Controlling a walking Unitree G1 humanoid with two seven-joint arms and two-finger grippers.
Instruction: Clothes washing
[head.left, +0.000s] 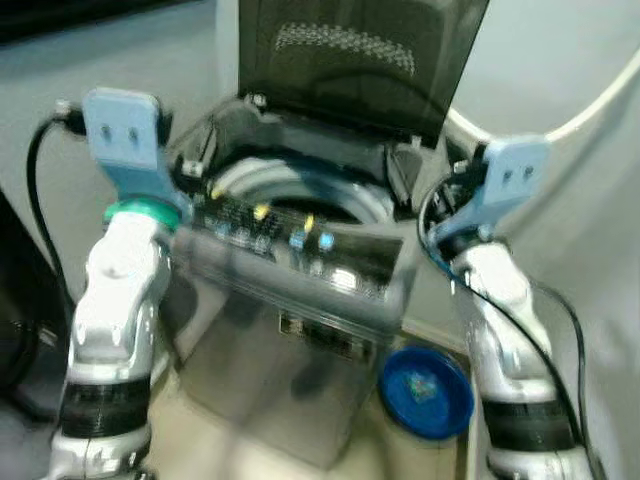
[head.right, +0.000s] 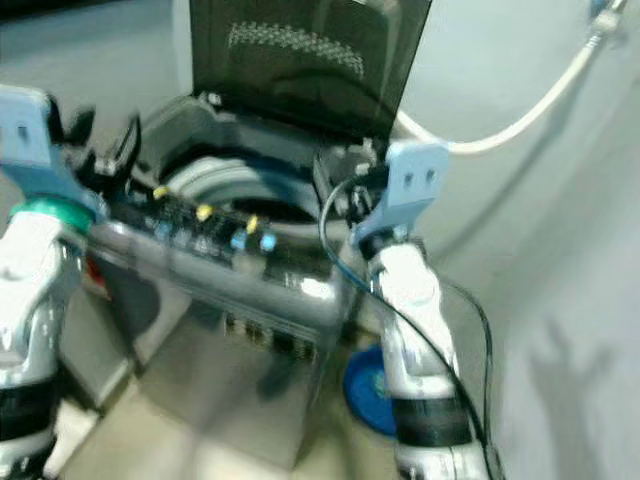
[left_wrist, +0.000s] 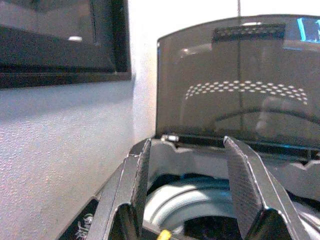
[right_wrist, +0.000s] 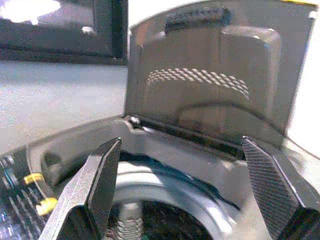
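washing machine (head.left: 300, 290) directly ahead, lid (left_wrist: 235, 85) up, drum (right_wrist: 165, 200) exposed | left gripper (left_wrist: 192, 200) wide, empty, at left rim | right gripper (right_wrist: 185, 195) wide, empty, at right rim | advice: steady first, reach in clear of control panel (head.left: 270, 235)

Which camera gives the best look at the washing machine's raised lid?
The right wrist view: the lid stands upright, somewhat blurred but nearly whole, with its handle and dotted pattern, framed by the open right gripper. The left wrist view crops its right side beyond the open left gripper. Both eye views blur it and cut off its top.
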